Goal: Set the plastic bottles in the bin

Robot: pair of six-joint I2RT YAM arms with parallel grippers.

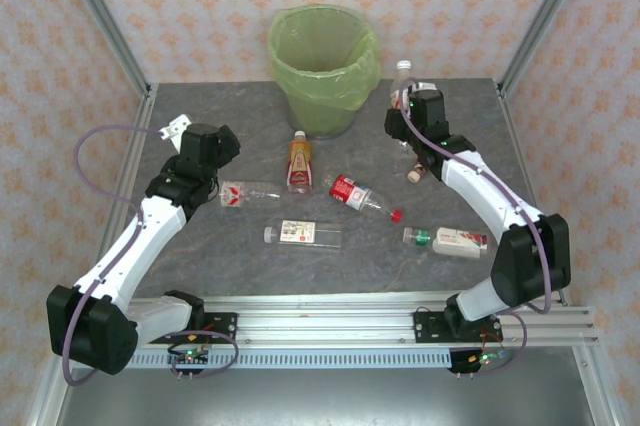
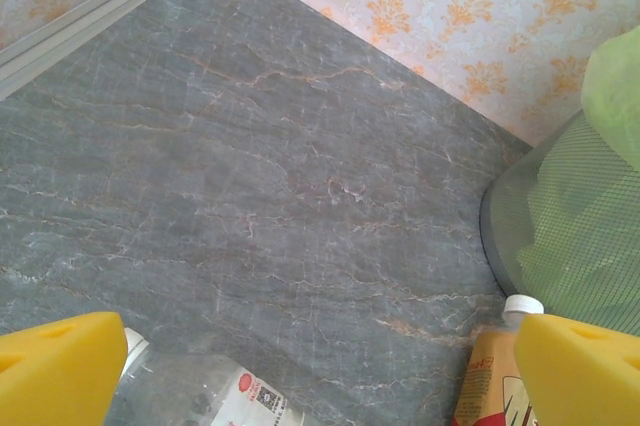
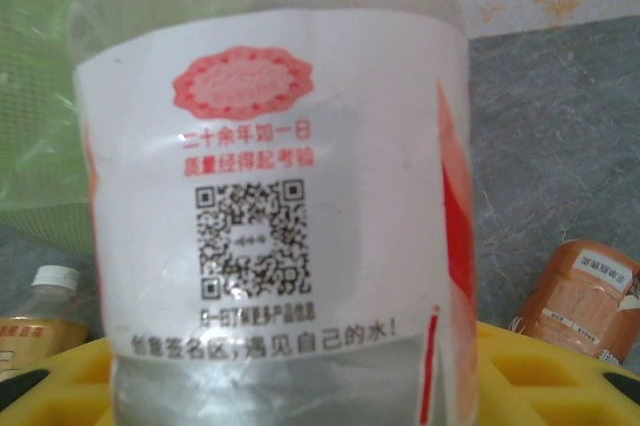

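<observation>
Working the grasp step on the right side. The white-labelled bottle (image 3: 270, 196) stands upright between the yellow fingers of my right gripper (image 3: 310, 386), with its QR-code panel square to the wrist camera. From above it is held up in the air over the far right of the table (image 1: 230, 246), just beside the bin (image 1: 320, 96), white cap up. The jaws sit narrow about the bottle's body. Judgement: grasp in hand.

My left gripper (image 2: 320, 376) is spread wide and holds nothing. It hangs over bare table to the left of the bin. A clear bottle (image 2: 200, 391) with a red-and-white label lies just beneath one finger, and the orange-labelled bottle (image 2: 495, 366) lies by the other.

Also lying flat on the table:
- red-labelled bottle (image 1: 355, 194), mid-table
- plain clear bottle (image 1: 302, 234), nearer me
- white-and-green bottle (image 1: 450, 240), near right

Most of the job seems to be ahead.

Next move, as I judge it:
- Firm the right grip enough to stop slip without buckling the thin plastic.
- Lift straight up until the base clears the rim. The bin stands about as tall as the bottle, so a low carry would catch the green liner.
- Swing left over the opening and release.

The left side's likely pick is the clear bottle beneath it. It lies on its side, so the fingers should close across the body, not along it.
</observation>
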